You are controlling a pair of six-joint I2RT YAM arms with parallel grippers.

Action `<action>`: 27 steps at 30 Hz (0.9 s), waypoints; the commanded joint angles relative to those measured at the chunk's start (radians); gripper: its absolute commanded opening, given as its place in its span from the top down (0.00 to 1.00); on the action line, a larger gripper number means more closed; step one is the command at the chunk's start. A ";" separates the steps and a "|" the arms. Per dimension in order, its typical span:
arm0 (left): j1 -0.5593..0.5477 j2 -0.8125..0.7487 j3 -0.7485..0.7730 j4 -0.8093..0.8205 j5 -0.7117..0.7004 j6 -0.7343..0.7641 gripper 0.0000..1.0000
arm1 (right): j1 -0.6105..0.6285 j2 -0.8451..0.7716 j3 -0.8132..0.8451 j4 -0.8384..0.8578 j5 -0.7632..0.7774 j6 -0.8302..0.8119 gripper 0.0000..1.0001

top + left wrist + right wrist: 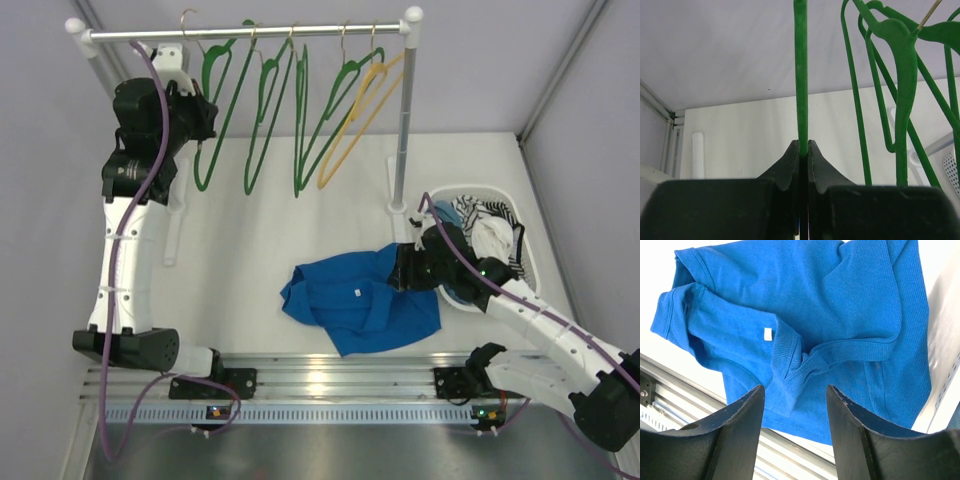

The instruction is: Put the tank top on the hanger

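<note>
The bright blue tank top point(360, 300) lies crumpled on the white table near the front; it fills the right wrist view point(815, 300), with a small white label showing. My right gripper point(405, 268) is open and empty, just above the top's right part, its jaws point(795, 390) spread over a ribbed hem. My left gripper point(207, 120) is up at the rack, shut on the leftmost green hanger point(203, 170). In the left wrist view the hanger's thin green bar point(801, 75) runs straight up out of the closed gripper point(804, 146).
The rack's rail point(250, 33) carries more green hangers point(265, 120) and a yellow-orange hanger point(355, 125). Its right post point(403, 120) stands behind the top. A white basket point(528, 262) with a striped cloth point(480, 215) sits at the right. A metal rail point(330, 385) runs along the near edge.
</note>
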 commanded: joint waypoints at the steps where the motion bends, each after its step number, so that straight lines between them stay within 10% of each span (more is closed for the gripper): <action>1: 0.003 -0.063 0.013 0.061 -0.011 0.002 1.00 | -0.009 -0.008 0.008 0.036 -0.013 -0.020 0.48; 27: 0.003 -0.699 -0.813 -0.043 0.131 -0.093 1.00 | -0.007 -0.055 0.040 -0.059 0.005 -0.066 0.49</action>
